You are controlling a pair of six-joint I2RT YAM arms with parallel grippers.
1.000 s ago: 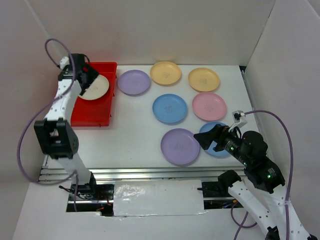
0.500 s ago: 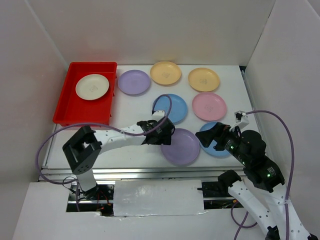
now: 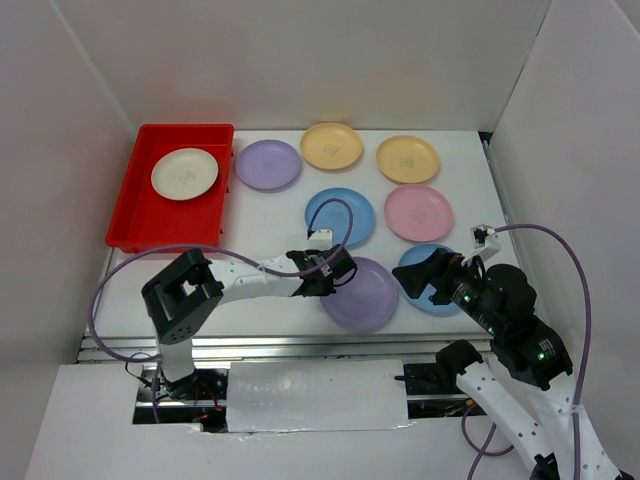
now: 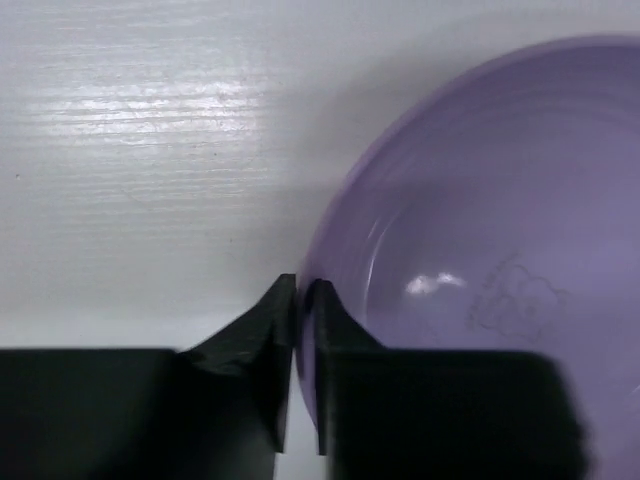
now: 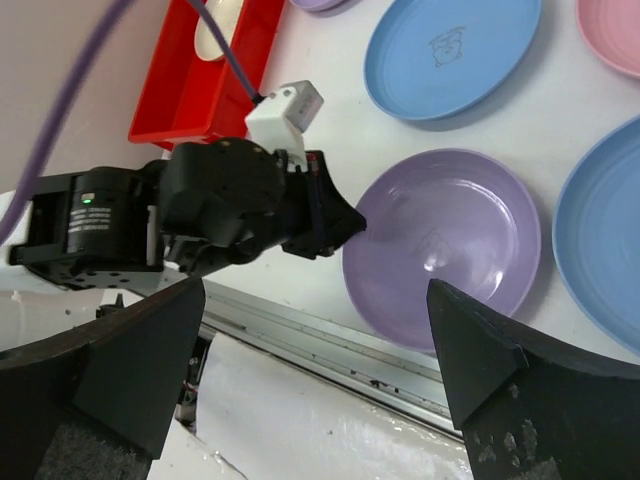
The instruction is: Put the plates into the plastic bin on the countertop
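**Top view.** The left claw (image 3: 345, 270) is seen low over the bench (image 3: 260, 225), closed down on the left rim of the near purple plate (image 3: 370, 295). This plate lies flat, just to the claw's right. The red bin (image 3: 170, 215) is set well away to the claw's far left, with the cream plate (image 3: 184, 173) lying inside it. Beyond the claw a blue plate (image 3: 355, 215) is found, and further off the far purple plate (image 3: 267, 164), a yellow plate (image 3: 331, 145) and a deeper yellow plate (image 3: 408, 158). A pink plate (image 3: 418, 212) lies to the far right. The right claw (image 3: 415, 275) is held above a second blue plate (image 3: 432, 300) with its jaws spread wide and nothing between them.

**Left wrist view.** The left claw (image 4: 298, 290) is shown nearly closed. Its dark fingers (image 4: 270, 320) pinch the thin edge of the near purple plate (image 4: 480, 250), with one finger outside the rim and one inside. The white bench (image 4: 130, 150) is seen to the left.

**Right wrist view.** The right claw (image 5: 316, 295) is fully spread and empty. Below it the left claw (image 5: 355, 225) is seen touching the rim of the near purple plate (image 5: 450, 250). The blue plate (image 5: 450, 50) lies beyond, and the second blue plate (image 5: 600, 260) is at the right edge. The red bin (image 5: 165, 110) is far off to the upper left.
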